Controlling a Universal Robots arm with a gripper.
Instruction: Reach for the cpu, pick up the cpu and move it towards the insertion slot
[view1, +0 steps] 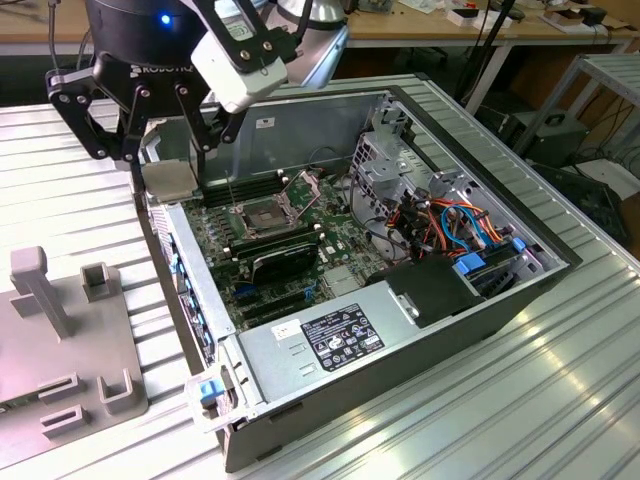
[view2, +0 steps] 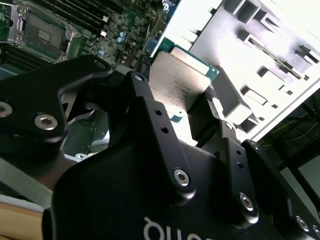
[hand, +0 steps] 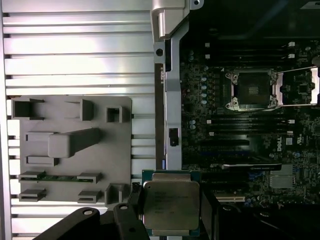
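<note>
Gripping the cpu flat — pincer closed on its edges, insertion slot well apart.

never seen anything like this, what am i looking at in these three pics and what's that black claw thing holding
The black claw is the gripper on the end of a robot arm. One picture is the exterior view, from a camera standing off the arm; the other two come from cameras riding near the arm's wrist, so they look past the gripper's own fingers.

On the ribbed metal table lies an open computer case with its green motherboard exposed. Beside it sits a grey holder with pegs and pockets for parts.

The gripper is shut on the cpu, a small flat silvery chip, held up in the air over the case's edge. The insertion slot, the square metal-framed socket on the board, stands empty with its cover swung open, some way from the chip.
</note>
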